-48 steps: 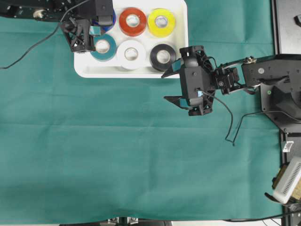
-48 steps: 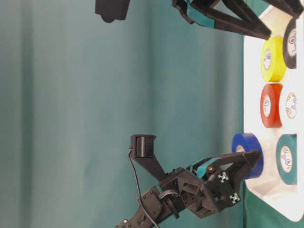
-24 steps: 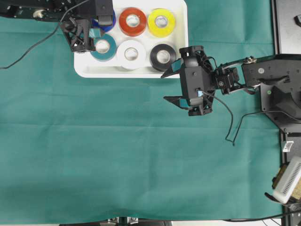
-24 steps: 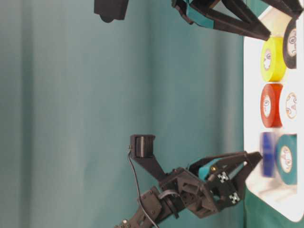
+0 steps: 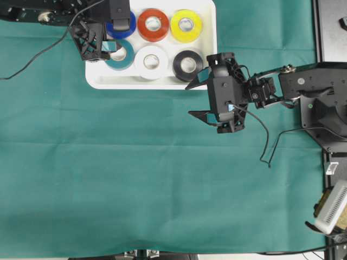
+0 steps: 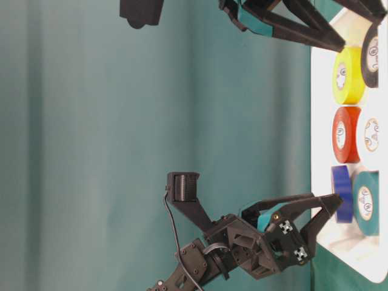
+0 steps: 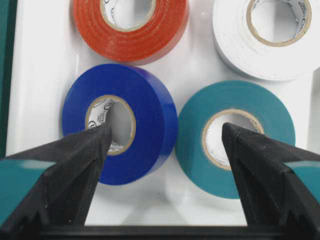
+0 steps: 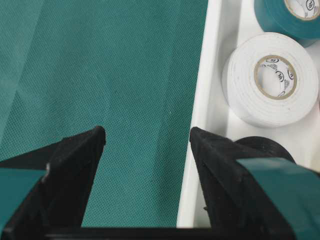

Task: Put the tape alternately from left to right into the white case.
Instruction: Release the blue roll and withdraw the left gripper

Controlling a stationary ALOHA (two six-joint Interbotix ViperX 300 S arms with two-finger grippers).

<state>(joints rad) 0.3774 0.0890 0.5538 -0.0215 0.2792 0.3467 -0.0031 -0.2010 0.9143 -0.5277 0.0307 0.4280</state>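
A green cloth (image 5: 135,179) covers the whole table, a plain soft ground against which the coloured rolls stand out. At its far edge in the overhead view lies the shallow rectangular white plastic case (image 5: 162,82) with its raised rim, and all six ring-shaped rolls of plastic tape sit flat inside it in two rows of three: blue (image 5: 120,23), red (image 5: 152,24) and yellow (image 5: 186,25) behind, teal (image 5: 120,55), white (image 5: 151,62) and black (image 5: 187,64) in front. No roll is left on the cloth, so the filling of the case looks complete.

The right arm's black gripper (image 5: 196,99) hangs over the cloth just beside the case's near right corner, its jaws spread wide and holding nothing; in its wrist view they frame bare cloth and the case's rim, with the black roll partly behind one finger. It seems parked clear so the other arm can work.

The left arm's gripper (image 7: 165,137) hovers at the case's left end, jaws parted and gripping nothing. Its wrist view shows one fingertip over the blue roll's pale core and the other over the teal roll's core, which suggests the blue roll has been let go in its corner place. The sensible next move is for the left arm to lift straight up, so the fingers do not drag either roll.
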